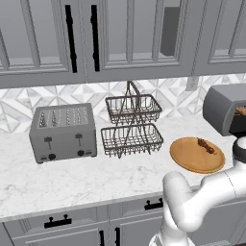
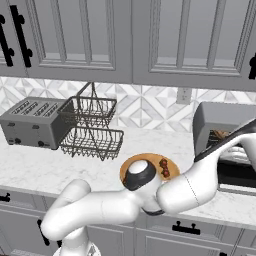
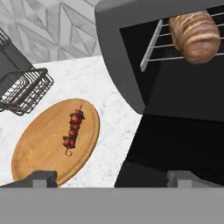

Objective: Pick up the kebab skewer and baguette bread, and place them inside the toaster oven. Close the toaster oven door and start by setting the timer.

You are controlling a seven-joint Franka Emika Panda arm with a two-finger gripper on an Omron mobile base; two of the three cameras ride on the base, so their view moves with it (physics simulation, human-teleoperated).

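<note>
- Left base view: one slot toaster (image 1: 62, 132) is seen toward the left end of the counter (image 1: 72, 185), one two-tier wire basket (image 1: 132, 126) stands mid-counter near the backsplash, and one round wooden board (image 1: 197, 155) lies to the right, short of the front edge. A single kebab skewer (image 1: 206, 145) rests on the board's far right part. One toaster oven (image 1: 226, 109) is cut by the right edge. Bare marble is left open along the front edge between toaster and board.
- Right base view: the toaster oven (image 2: 220, 125) is seen with its door (image 2: 235, 175) folded down toward the counter's front edge; the skewer (image 2: 163, 167) lies on the board (image 2: 160, 165), partly hidden by the arm.
- Hand view: the gripper (image 3: 111, 178) is spread wide with nothing between its tips, above the gap between board (image 3: 48, 144) and lowered door (image 3: 175, 153). One baguette bread (image 3: 194, 35) lies on the oven rack (image 3: 159, 43), inside the cavity. One skewer (image 3: 73, 130) lies right of the board's centre, its far tip close to the rim.
</note>
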